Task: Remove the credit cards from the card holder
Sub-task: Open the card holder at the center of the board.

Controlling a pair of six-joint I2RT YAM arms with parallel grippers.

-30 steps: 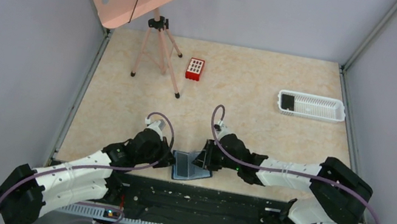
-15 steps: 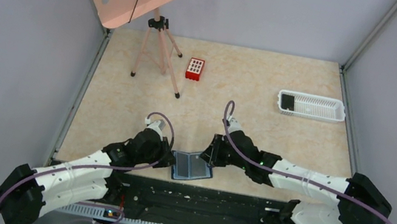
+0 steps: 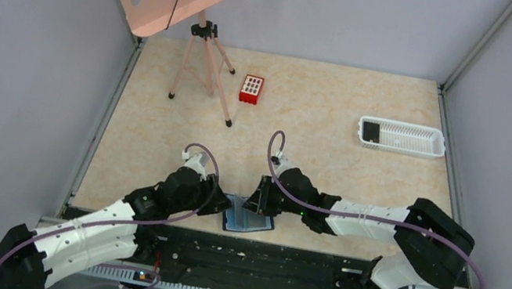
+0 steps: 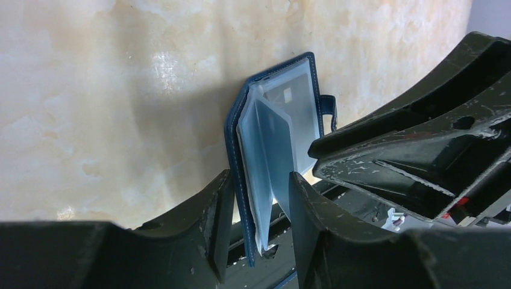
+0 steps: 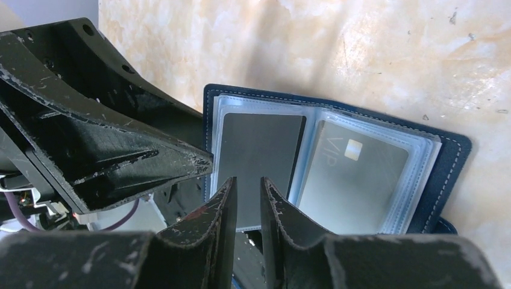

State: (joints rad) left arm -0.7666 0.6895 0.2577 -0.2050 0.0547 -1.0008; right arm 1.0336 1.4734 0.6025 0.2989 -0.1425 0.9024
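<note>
Blue stitched card holder [image 5: 449,162], clear sleeves [image 4: 271,144]: L jaws open around edge; R jaws narrowed, grip unclear.

Near edge: card holder [image 3: 249,221] hemmed in, left gripper [image 4: 259,177] on left, right gripper [image 5: 247,180] on far-right side. Table [image 3: 328,165] middle open. Far obstacles: stand tripod [image 3: 207,64] left, red box [image 3: 251,89] beside it, white tray [image 3: 401,137] right.
</note>
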